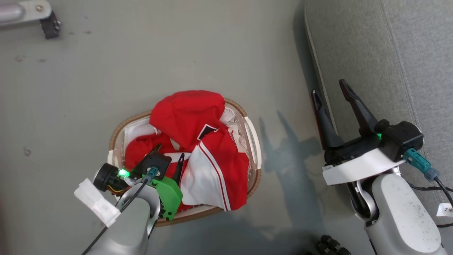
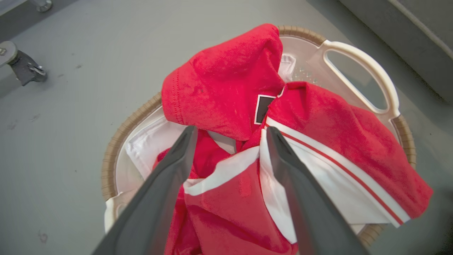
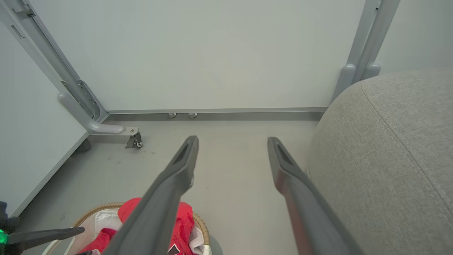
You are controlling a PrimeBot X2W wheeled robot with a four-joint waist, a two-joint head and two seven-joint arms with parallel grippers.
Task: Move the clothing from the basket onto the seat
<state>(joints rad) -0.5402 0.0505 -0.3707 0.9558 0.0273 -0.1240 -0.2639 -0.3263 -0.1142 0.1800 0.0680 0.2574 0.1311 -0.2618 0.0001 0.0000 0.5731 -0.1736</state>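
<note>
A: How far along is the job looking?

B: Barely starting, I'd say. The left pincer [image 1: 171,150] is hanging spread wide just over the clothing [image 1: 191,113], gripping nothing. The red heap is lying in the basket [image 1: 255,141] on the floor, one fold draping over the rim.

A: And further right?

B: The right pincer [image 1: 329,88] is hovering released and empty beside the seat [image 1: 389,53], which is carrying no garment. Everything is waiting to be moved.

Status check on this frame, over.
Left end effector open, over the clothing in the basket. Right end effector open, empty, beside the seat. No obstruction seen.
</note>
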